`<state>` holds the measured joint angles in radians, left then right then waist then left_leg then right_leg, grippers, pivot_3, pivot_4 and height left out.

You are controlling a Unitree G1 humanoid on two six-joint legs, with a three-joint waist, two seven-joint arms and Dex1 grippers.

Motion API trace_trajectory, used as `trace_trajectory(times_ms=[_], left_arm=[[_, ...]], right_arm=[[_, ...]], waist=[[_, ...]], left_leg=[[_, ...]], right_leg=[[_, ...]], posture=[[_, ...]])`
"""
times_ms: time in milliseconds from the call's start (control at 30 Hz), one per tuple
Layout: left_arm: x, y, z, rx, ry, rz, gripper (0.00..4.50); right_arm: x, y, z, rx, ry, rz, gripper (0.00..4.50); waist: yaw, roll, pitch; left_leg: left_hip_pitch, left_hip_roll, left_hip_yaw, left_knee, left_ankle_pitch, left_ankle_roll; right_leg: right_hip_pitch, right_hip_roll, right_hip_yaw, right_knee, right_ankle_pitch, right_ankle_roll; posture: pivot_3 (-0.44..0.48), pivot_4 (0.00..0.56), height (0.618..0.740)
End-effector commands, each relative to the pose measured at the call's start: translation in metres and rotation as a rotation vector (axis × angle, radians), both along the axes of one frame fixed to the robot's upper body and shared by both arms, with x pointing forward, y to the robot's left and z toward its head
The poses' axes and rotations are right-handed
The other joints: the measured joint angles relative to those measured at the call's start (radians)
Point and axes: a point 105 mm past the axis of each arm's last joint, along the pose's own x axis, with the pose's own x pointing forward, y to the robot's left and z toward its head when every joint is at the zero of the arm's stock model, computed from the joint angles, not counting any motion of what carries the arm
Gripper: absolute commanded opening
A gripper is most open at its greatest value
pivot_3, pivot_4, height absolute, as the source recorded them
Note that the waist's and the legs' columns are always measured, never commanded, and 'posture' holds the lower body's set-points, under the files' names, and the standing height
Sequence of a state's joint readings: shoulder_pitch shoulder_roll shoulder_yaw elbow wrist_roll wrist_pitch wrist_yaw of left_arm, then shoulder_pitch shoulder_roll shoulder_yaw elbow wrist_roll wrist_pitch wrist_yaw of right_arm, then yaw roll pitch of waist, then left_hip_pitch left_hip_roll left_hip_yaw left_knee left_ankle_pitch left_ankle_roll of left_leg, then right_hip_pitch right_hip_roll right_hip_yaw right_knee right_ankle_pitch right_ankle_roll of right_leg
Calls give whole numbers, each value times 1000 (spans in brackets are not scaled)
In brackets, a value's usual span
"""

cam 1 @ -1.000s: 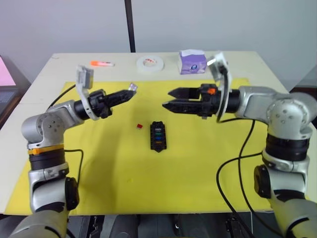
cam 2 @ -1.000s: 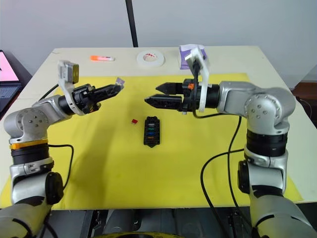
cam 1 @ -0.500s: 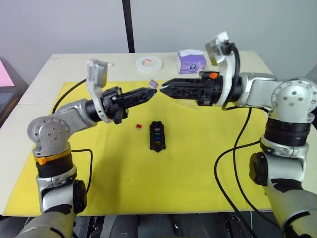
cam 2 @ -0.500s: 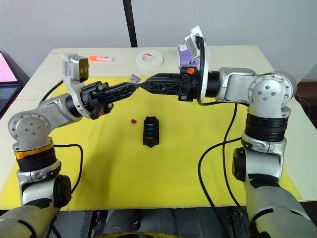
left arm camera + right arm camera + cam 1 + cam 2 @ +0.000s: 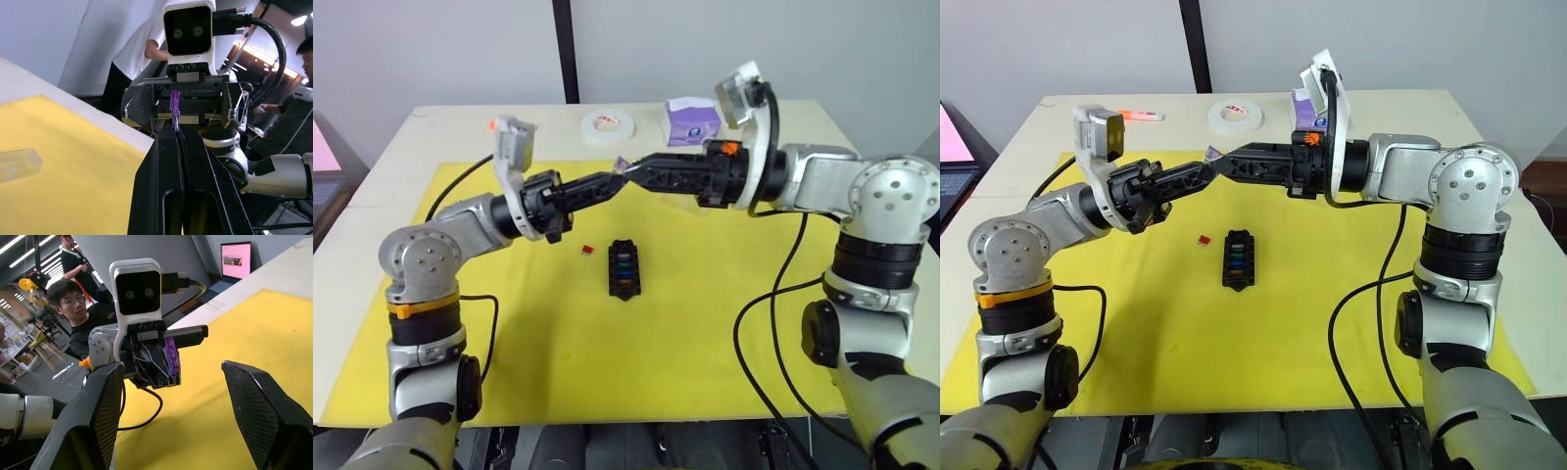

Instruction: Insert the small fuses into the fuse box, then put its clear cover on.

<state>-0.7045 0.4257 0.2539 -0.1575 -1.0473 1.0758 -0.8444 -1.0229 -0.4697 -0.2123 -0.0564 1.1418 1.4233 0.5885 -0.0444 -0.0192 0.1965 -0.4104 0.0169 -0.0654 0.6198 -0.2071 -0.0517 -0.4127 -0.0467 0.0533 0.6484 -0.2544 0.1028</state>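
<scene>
My left gripper (image 5: pixel 613 177) is shut on a small purple fuse (image 5: pixel 174 105), held in the air above the back of the yellow mat. My right gripper (image 5: pixel 634 171) is open and meets it tip to tip. Its two fingers stand on either side of the purple fuse (image 5: pixel 171 357) without touching it. The black fuse box (image 5: pixel 625 268) lies on the mat below them, with several coloured fuses in its slots. A red fuse (image 5: pixel 588 250) lies loose just left of the box. The clear cover (image 5: pixel 17 164) rests on the mat.
At the back of the table sit a white tape roll (image 5: pixel 611 123), a purple tissue box (image 5: pixel 693 119) and an orange marker (image 5: pixel 1141 116). The yellow mat (image 5: pixel 705 323) covers most of the table. People stand beyond the table in both wrist views.
Both arms have swung inward and upward. The grippers were well apart a second ago; now the right fingers flank the purple fuse in the left gripper.
</scene>
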Motion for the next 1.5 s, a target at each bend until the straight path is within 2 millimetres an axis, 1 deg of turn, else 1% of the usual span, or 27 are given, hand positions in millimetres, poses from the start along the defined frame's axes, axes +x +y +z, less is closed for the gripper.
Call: trace_trajectory(times_ms=[33, 67, 133, 633, 700, 733, 800, 867, 900, 1133, 1233, 1333, 1500], left_arm=[[-4, 1, 10, -18, -48, -12, 0], [-4, 1, 10, -17, -48, -12, 0], [-5, 1, 10, -15, -50, -15, 0], [-5, 0, 8, -6, -51, -12, 0], [-5, -1, 8, -4, -52, -13, 0], [-5, -1, 8, -4, -52, -13, 0], [-5, 0, 8, -4, -52, -12, 0], [-4, 0, 8, -2, -53, -12, 0], [-4, -1, 8, -2, -53, -12, 0], [-3, 1, 7, 13, -51, -4, 0], [0, 5, 2, 55, -51, 11, 0], [3, 11, -5, 116, -56, 33, 579], [2, 32, -9, 223, -71, 41, 2297]], right_arm=[[-6, 0, 12, 35, -51, 12, 2967], [-6, 0, 12, 35, -50, 12, 2822], [-6, 0, 11, 34, -49, 12, 2181], [-4, 2, 11, 46, -43, 2, 2181], [-4, 3, 11, 48, -42, 0, 1840], [-4, 3, 11, 48, -42, 0, 1578], [-4, 3, 11, 48, -42, -1, 847], [-3, 4, 10, 49, -40, -1, 218], [-4, 4, 10, 49, -40, -1, 22], [-4, 3, 10, 51, -41, 0, 22], [-4, 3, 10, 49, -41, 1, 22], [-4, 3, 10, 45, -46, 0, 0], [-3, 3, 10, 26, -65, -4, 0]], waist=[[0, 0, 0], [0, 0, 0], [0, 0, 0], [0, 0, 0], [0, 0, 0], [0, 0, 0], [0, 0, 0], [0, 0, 0], [0, 0, 0], [0, 0, 0], [0, 0, 0], [-1, 0, 0], [-2, 0, 0]], left_leg=[[0, 0, 0, 0, 0, 0], [0, 0, 0, 0, 0, 0], [0, 0, 0, 0, 0, 0], [0, 0, 0, -1, 0, 0], [0, 0, 0, -1, 0, 0], [0, 0, 0, -2, 0, 0], [0, 0, 0, -2, 0, 0], [0, 0, 0, -2, 0, 0], [0, 0, 0, -2, 0, 0], [0, 0, 0, -3, 0, 0], [0, 0, 0, -4, 0, 0], [0, 0, 1, -5, 0, 0], [-2, 0, 1, -5, 0, 0]], right_leg=[[0, 0, 0, 0, 0, 0], [0, 0, 0, 0, 0, 0], [0, 0, 0, -1, 0, 0], [0, 0, 0, -1, -1, -2], [0, 0, 0, -1, -1, -2], [0, 0, 0, -1, -1, -2], [-1, 0, 0, -1, -1, -2], [-1, 0, 0, -2, -1, -2], [-1, 0, 0, -2, -1, -2], [-1, 0, 0, -3, -1, -2], [-1, 0, 0, -3, -1, -3], [-2, 0, 1, -3, -2, -3], [-4, 0, 1, -3, -2, -3]], posture=[[0, 150, 740], [0, 150, 740], [0, 150, 740], [0, 150, 740], [0, 150, 740], [0, 150, 740], [0, 150, 740], [0, 150, 740], [0, 150, 740], [0, 150, 740], [0, 150, 740], [0, 150, 740], [0, 150, 740]])
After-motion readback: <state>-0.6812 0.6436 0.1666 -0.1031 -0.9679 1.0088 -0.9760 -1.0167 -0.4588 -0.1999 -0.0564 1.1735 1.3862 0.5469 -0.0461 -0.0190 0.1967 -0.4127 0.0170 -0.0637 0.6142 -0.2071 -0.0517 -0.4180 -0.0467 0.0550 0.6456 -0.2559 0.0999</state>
